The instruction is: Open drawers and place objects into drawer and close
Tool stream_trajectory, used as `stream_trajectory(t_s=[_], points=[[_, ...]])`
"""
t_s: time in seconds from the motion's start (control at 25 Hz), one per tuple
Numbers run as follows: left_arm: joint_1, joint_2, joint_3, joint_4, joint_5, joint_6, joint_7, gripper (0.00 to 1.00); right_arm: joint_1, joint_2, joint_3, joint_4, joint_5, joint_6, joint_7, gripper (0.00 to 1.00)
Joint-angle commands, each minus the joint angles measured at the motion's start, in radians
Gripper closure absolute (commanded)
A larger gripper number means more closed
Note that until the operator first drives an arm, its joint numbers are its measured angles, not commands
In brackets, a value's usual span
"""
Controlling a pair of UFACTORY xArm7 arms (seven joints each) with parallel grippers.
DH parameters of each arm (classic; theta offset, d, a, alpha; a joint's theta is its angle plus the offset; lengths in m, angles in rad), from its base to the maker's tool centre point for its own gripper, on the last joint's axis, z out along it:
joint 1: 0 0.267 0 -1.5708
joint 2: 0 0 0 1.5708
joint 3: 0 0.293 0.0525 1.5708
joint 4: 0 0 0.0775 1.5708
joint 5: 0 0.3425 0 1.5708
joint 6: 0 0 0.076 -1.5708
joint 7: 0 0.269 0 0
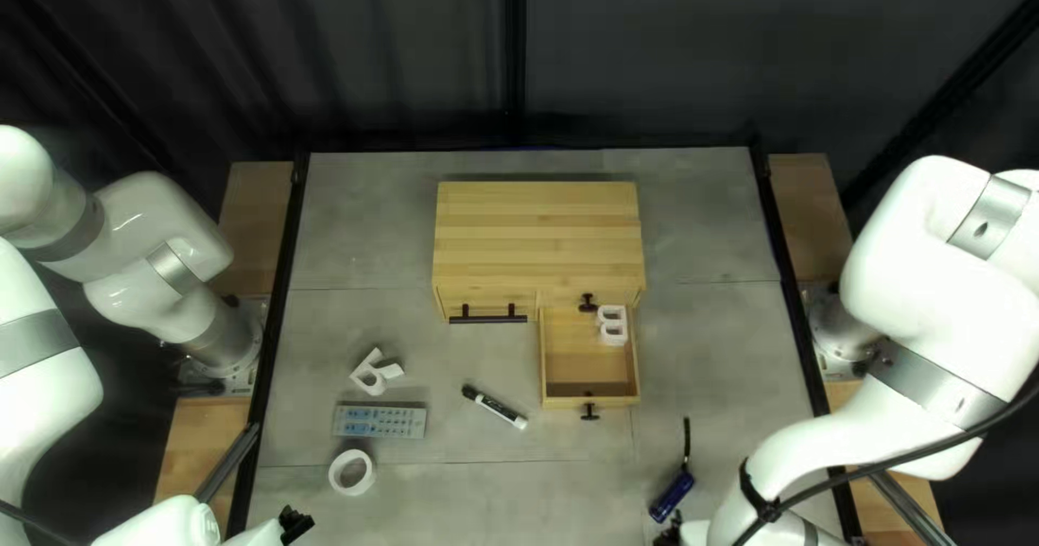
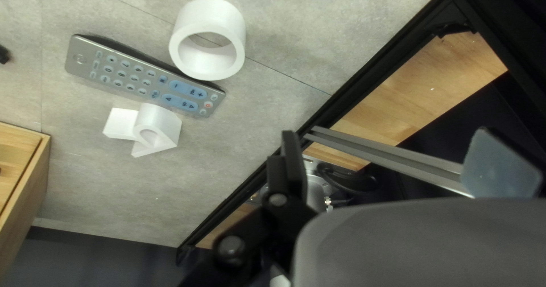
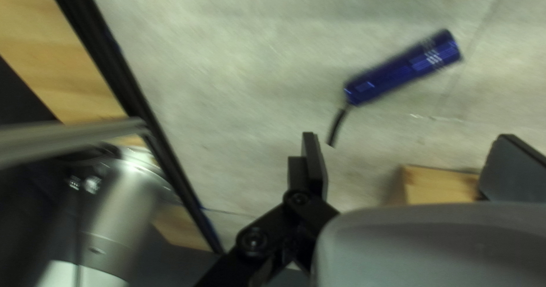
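In the top left view, my left gripper is at the lower left and my right gripper is close to a blue flashlight. The wooden cabinet has its right drawer pulled out, holding a white block shape; its left drawer is closed. Left of it lie a marker, white letter, remote and white ring. My left gripper stands open and empty in its wrist view. Open too, my right gripper has the flashlight ahead of it.
Black rails edge the grey table on both sides. In the right wrist view, a wooden corner shows between the fingers, farther off. A dark curtain hangs behind the far edge.
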Motion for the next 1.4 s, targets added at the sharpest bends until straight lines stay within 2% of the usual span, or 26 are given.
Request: stream_trajectory(t_s=[0.04, 0.24, 0.36, 0.64, 1.0, 1.4], points=[[0.0, 0.0, 0.0, 0.0, 0.0, 0.0, 0.0, 0.0, 0.004, -0.016, 0.005, -0.059, 0.028, -0.051, 0.052, 0.0], [0.0, 0.0, 0.0, 0.0, 0.0, 0.0, 0.0, 0.0, -0.005, -0.042, 0.013, -0.14, 0.059, -0.141, 0.07, 0.0], [0.0, 0.0, 0.0, 0.0, 0.0, 0.0, 0.0, 0.0, -0.015, -0.055, 0.008, -0.161, 0.082, -0.159, 0.086, 0.0], [0.0, 0.0, 0.0, 0.0, 0.0, 0.0, 0.0, 0.0, -0.039, -0.062, -0.052, -0.227, 0.088, -0.257, 0.245, 0.0], [0.0, 0.0, 0.0, 0.0, 0.0, 0.0, 0.0, 0.0, -0.043, -0.097, -0.1, -0.267, 0.076, -0.299, 0.422, 0.0], [0.0, 0.0, 0.0, 0.0, 0.0, 0.0, 0.0, 0.0, -0.056, -0.114, -0.13, -0.292, 0.037, -0.395, 0.452, 0.0]])
